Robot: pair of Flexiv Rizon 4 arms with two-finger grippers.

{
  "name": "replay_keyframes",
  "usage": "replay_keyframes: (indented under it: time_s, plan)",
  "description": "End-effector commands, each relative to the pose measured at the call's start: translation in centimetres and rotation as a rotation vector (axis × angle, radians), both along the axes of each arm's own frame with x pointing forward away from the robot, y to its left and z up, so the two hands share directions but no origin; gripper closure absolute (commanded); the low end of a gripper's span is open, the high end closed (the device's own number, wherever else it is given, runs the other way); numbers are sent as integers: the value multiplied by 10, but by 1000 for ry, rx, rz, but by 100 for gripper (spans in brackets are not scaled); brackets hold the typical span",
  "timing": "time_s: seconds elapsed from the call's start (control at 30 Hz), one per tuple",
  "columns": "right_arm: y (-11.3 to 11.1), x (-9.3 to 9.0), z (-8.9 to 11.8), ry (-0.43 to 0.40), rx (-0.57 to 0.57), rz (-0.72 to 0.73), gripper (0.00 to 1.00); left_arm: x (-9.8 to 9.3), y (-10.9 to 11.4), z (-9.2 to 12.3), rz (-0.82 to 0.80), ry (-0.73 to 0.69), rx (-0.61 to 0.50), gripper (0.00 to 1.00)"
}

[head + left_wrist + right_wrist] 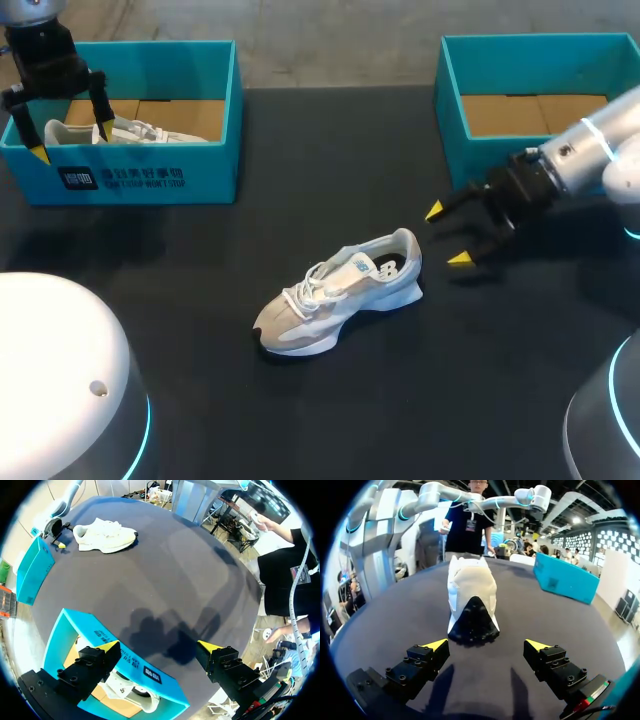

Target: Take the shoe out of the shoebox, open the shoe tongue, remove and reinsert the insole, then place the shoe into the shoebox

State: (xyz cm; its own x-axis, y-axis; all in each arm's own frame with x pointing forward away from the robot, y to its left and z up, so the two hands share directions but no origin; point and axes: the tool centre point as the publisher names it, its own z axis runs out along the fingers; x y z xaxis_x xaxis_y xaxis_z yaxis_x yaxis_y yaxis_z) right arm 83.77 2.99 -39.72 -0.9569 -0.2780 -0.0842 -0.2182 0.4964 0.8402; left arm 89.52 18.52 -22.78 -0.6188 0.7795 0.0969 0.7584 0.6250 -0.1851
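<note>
Under the left gripper (157, 645), the boxed shoe (127, 692) is largely covered by the wall of the left shoebox (135, 665) and by the gripper itself; only a part is seen, perhaps the heel end. Ahead of the right gripper (486, 644), the shoe on the table (470, 587) is seen heel-on, so its laces and toe are hidden. The right shoebox (452, 130), beside that gripper, is cut off at the picture's edge.

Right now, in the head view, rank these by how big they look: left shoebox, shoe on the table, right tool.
1. left shoebox
2. shoe on the table
3. right tool, counting only its open fingers
</note>
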Motion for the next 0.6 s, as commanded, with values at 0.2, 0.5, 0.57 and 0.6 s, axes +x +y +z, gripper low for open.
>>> replay_keyframes:
  time_s: [0.2, 0.5, 0.57, 0.6]
  plan:
    - [12, 5, -5, 39, -27, 90, 0, -1, 0, 0, 0, -3, 0, 0]
    - [23, -2, -13, 34, -16, 112, 0, -1, 0, 0, 0, -3, 0, 0]
    - [26, -5, -15, 35, -9, 116, 0, -1, 0, 0, 0, -3, 0, 0]
    - [27, -6, -16, 38, -8, 118, 0, -1, 0, 0, 0, -3, 0, 0]
